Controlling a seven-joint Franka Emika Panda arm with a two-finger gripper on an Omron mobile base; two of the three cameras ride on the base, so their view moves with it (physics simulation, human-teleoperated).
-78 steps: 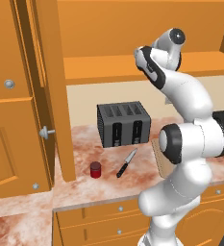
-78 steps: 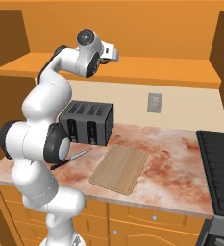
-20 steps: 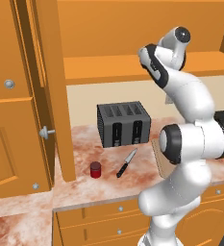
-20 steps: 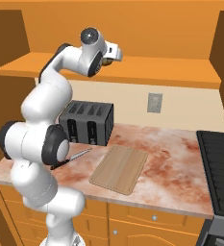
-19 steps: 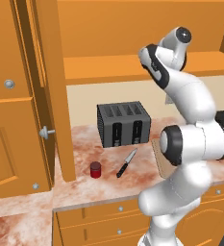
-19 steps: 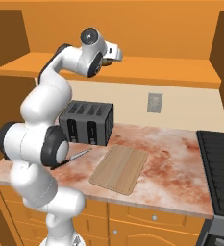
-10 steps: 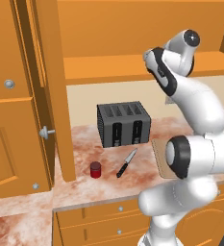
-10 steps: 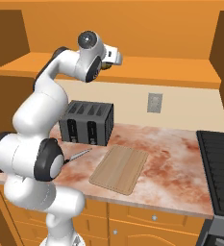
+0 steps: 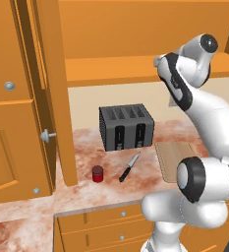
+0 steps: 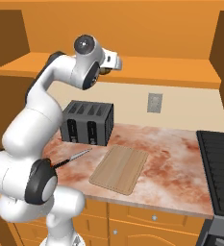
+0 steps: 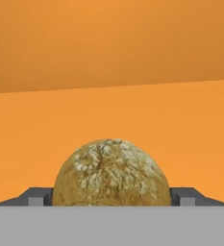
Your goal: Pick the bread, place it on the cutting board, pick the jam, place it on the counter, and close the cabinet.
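End effector (image 11: 111,199) closed, one finger (image 11: 36,196) on each side of the bread (image 11: 111,173), which is being drawn back from the cabinet (image 9: 135,69) shelf. Already gripped. Advice: keep the roll between the fingers, hold gently, lift clear before swinging down to the cutting board (image 10: 119,169).

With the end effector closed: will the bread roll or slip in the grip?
The bread is domed and round, so it would probably roll if nudged off-centre. Its cracked, floury crust looks rough, so slipping seems unlikely. It sits between the closed end effector fingertips, so a centred squeeze should hold.
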